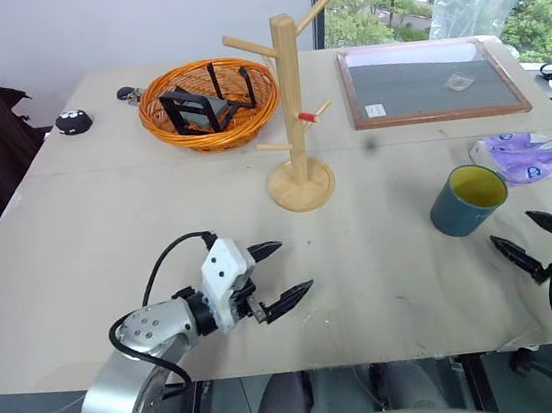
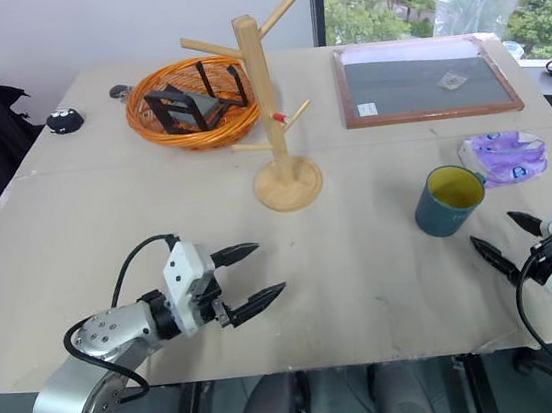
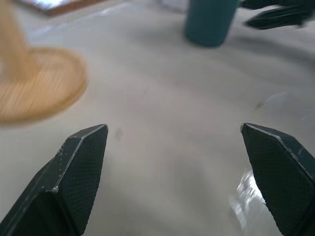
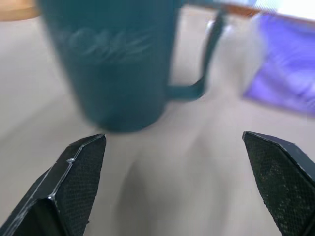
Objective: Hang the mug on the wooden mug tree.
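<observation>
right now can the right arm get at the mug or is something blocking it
Probably yes. The right gripper is open and sits just short of the mug, which stands upright on bare table. Nothing lies between them; the purple packet is off to the mug's far side.

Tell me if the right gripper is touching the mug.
Apart. In the left eye view bare tabletop separates the open right gripper from the mug.

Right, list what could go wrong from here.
1. The mug stands free and the open right tool is short of it; a skewed approach could tip it.
2. Its handle faces the purple packet, which may crowd the grasp.
3. The tree has thin pegs; a knock could topple it.
</observation>
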Robot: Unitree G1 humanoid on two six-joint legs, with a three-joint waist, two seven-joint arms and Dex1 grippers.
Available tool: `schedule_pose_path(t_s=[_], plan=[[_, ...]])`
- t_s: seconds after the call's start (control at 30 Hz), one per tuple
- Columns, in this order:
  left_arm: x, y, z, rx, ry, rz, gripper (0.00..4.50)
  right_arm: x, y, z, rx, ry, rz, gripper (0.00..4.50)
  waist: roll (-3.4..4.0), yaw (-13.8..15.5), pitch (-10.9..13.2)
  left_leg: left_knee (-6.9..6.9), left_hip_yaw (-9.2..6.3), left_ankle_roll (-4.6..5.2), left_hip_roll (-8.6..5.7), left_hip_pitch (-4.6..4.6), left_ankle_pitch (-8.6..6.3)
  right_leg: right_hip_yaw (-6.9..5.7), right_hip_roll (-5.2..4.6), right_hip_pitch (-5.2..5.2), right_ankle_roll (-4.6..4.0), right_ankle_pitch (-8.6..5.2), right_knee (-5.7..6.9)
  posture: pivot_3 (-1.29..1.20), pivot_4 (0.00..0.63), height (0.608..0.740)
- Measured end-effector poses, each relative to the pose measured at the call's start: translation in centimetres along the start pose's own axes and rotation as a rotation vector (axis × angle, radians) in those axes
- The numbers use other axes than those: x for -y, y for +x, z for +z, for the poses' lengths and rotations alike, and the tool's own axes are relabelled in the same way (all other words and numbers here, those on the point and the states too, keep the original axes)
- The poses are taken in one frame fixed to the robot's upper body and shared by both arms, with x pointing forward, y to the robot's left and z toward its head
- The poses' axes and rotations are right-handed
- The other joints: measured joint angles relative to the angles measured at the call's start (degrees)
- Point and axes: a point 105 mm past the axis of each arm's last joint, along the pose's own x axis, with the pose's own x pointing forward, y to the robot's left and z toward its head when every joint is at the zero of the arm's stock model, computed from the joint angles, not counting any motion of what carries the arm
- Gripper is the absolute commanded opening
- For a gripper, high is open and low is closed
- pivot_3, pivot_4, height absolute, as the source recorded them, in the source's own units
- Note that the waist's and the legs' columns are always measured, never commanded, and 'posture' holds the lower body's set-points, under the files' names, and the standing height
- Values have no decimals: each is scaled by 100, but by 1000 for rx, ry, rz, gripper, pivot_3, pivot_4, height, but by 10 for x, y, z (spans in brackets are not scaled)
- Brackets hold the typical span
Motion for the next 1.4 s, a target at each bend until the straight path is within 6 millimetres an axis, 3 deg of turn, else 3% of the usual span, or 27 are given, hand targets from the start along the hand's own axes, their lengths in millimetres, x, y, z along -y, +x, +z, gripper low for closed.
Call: schedule_pose_path(t_s=[0.23, 0.4, 0.5, 0.7, 0.77, 0.9, 1.2, 1.3, 1.4], plan=[[7, 14, 26, 34, 23, -92, 4435, 28, 33, 8, 50, 31, -54, 4500, 5, -15, 6, 1, 0, -2, -1, -5, 1, 3, -1, -3, 1, 1, -2, 0, 150, 737], [11, 16, 37, 53, 39, -120, 4435, 29, 42, 18, 87, 35, -43, 4500, 7, -1, 6, 0, -3, -2, 0, -7, 1, -1, -1, -2, 1, 1, -2, 0, 150, 737], [7, 13, 40, 9, 70, -93, 4500, 8, 57, 15, 90, 85, 67, 3671, 7, -9, 7, 1, -5, -2, 0, -5, 1, 0, -1, -2, 2, 1, -1, 0, 150, 737], [1, 10, 42, 5, 86, -50, 4500, -4, 61, 6, 59, 110, 112, 776, 9, -3, 8, 1, -6, -3, 0, -7, 2, -1, -2, -2, 1, 1, -2, 0, 150, 737], [0, 10, 43, 7, 88, -44, 4500, -6, 61, 4, 53, 113, 116, 70, 9, -3, 8, 1, -6, -3, 0, -7, 2, -1, -2, -2, 2, 1, -2, 0, 150, 737], [-2, 8, 44, 8, 95, -42, 4500, -15, 63, -3, 34, 134, 140, 70, 11, -10, 10, 1, -4, -3, 0, -6, 2, 0, -1, -2, 2, 1, -1, 0, 150, 737], [-6, 7, 42, 1, 101, -37, 4500, -14, 66, 2, 44, 132, 143, 70, 12, -6, 11, 1, -4, -3, -1, -7, 2, -1, -1, -3, 2, 1, -2, 0, 150, 737], [-7, 7, 43, 7, 110, -31, 4500, -16, 68, 8, 57, 120, 154, 70, 16, -8, 14, 1, -4, -3, -1, -7, 2, 0, -1, -3, 2, 1, -2, 0, 150, 737], [-9, 8, 44, 25, 102, -8, 4500, -27, 71, 27, 85, 76, 218, 70, 22, -8, 17, 1, -6, -3, 0, -7, 2, 0, -1, -3, 2, 1, -2, 0, 150, 737]])
